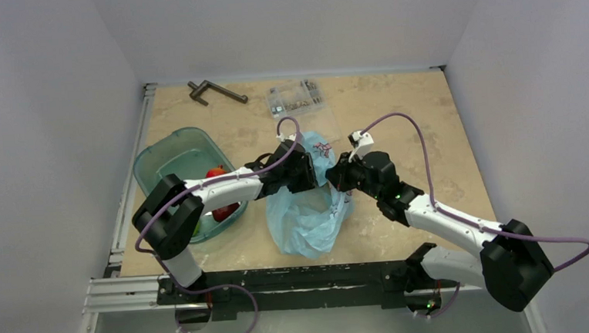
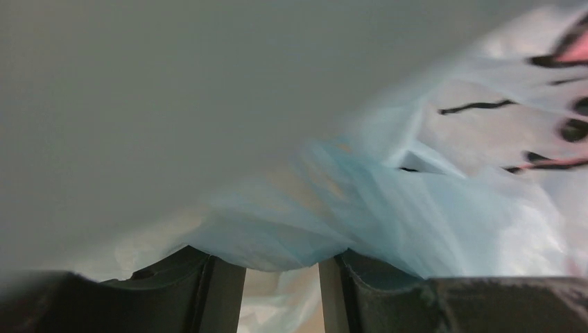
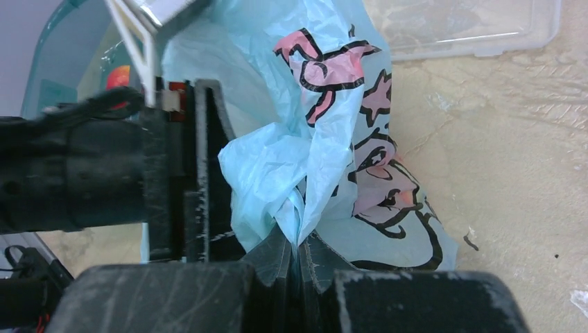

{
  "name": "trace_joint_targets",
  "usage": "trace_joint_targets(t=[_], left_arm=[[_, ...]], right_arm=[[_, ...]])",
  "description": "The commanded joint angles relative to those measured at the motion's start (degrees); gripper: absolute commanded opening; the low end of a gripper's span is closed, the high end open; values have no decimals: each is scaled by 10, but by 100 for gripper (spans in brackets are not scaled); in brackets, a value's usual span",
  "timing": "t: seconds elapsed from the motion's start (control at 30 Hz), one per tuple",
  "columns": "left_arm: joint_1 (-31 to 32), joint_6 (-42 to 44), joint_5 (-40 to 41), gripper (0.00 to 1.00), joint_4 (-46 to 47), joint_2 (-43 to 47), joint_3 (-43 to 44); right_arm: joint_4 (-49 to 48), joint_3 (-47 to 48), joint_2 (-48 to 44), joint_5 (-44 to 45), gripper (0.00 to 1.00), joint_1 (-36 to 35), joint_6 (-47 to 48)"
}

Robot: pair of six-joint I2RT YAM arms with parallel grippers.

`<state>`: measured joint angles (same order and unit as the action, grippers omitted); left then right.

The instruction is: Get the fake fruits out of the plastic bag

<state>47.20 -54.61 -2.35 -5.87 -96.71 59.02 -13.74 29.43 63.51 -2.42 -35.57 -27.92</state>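
Opening the bag [image 1: 306,224]: your right gripper [image 3: 299,243] clamps a fold, left gripper [image 2: 281,260] half apart, grip unclear; next pull the mouth wide between your jaws

- The bag [image 3: 326,104]: thin light-blue plastic film, see-through, crumpled all over, with a soft sheen and pink-and-black print.
- The right end effector [image 3: 299,253]: matt black plastic, scratched pale along the edges.
- The counter [image 3: 499,173]: beige, mottled like stone, dull finish, a few scuffs.
- The tub [image 1: 185,131]: smooth teal plastic, translucent.
- The box [image 3: 471,28]: clear hard plastic, glossy.
- The apple [image 1: 216,172]: red, shiny.
- The tool [image 1: 217,92] at the back: dark, looks like dull metal.
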Motion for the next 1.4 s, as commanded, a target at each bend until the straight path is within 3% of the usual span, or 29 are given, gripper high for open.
trace_joint_targets(t=[0.0,0.13,0.17,0.23,0.27,0.37,0.4,0.57,0.67,0.7,0.8,1.07,1.3,1.37], left_arm=[[-7,-16,7,38,48,-22,22],[-8,-7,-1,40,64,-19,13],[-8,-5,-7,42,70,-19,11],[-9,-3,-17,43,75,-18,5],[-9,-2,-21,43,78,-18,1],[-9,-1,-32,44,97,-15,-13],[-10,-1,-33,44,101,-14,-17],[-10,4,-35,44,101,-9,-27],[-10,8,-37,44,99,-5,-28],[-10,10,-39,45,98,-5,-28],[-10,18,-43,50,88,-3,-26],[-9,30,-47,53,104,18,-65],[-5,53,-57,49,102,61,-90],[-4,62,-58,54,106,80,-97]], right_arm=[[-28,6,-11,-13,0,0,3],[78,45,7,79,0,0,12],[118,63,18,122,8,0,5],[197,97,47,158,40,0,-8],[234,112,62,169,50,0,-14],[236,99,89,168,80,1,-39],[210,90,93,159,85,1,-38],[100,63,133,108,88,2,-17],[70,62,168,94,82,7,-13],[51,55,175,68,76,12,-16],[5,26,173,19,43,19,-22],[-111,-54,97,-74,1,36,-45],[-199,-93,75,-100,0,55,-36],[-216,-94,83,-95,1,58,-47]])
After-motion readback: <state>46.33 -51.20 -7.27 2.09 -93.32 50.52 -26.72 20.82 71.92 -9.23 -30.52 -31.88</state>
